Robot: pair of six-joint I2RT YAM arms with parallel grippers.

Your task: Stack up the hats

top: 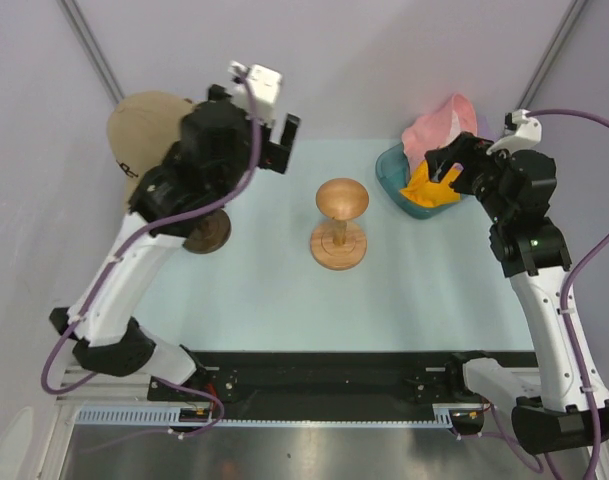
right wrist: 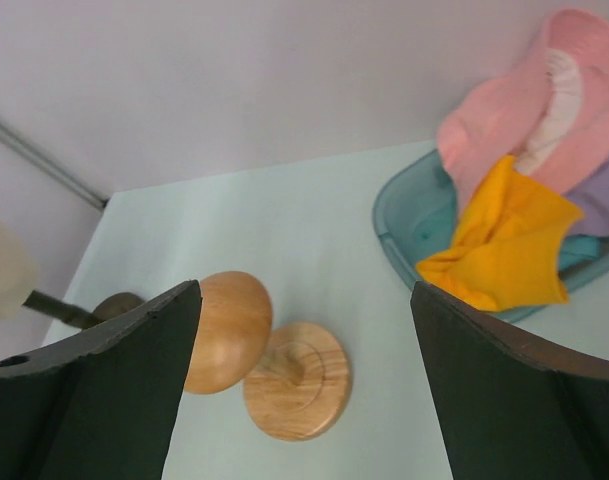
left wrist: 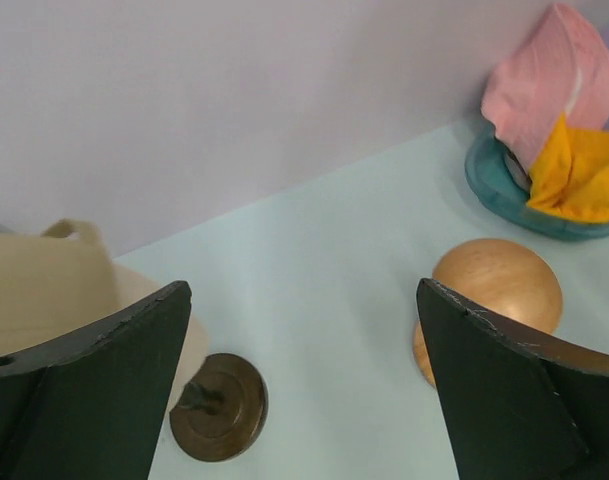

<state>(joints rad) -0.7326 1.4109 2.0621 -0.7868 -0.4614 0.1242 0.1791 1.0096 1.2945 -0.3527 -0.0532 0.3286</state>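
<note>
A beige-taupe hat (top: 144,130) sits on a dark wooden stand (top: 206,232) at the far left, and it also shows in the left wrist view (left wrist: 44,290). A pink hat (top: 439,125), a yellow-orange hat (top: 431,183) and a lilac hat (right wrist: 604,195) lie piled in a teal tub (top: 394,180) at the far right. My left gripper (top: 287,145) hangs open and empty between the two stands (left wrist: 304,380). Above the tub's near side my right gripper (top: 446,170) stands open with nothing between its fingers (right wrist: 304,380).
A light wooden mushroom-shaped stand (top: 341,200) with a round base (top: 337,245) stands bare at the table's middle. The dark stand's base (left wrist: 219,407) lies below the left gripper. Grey walls close the back and sides.
</note>
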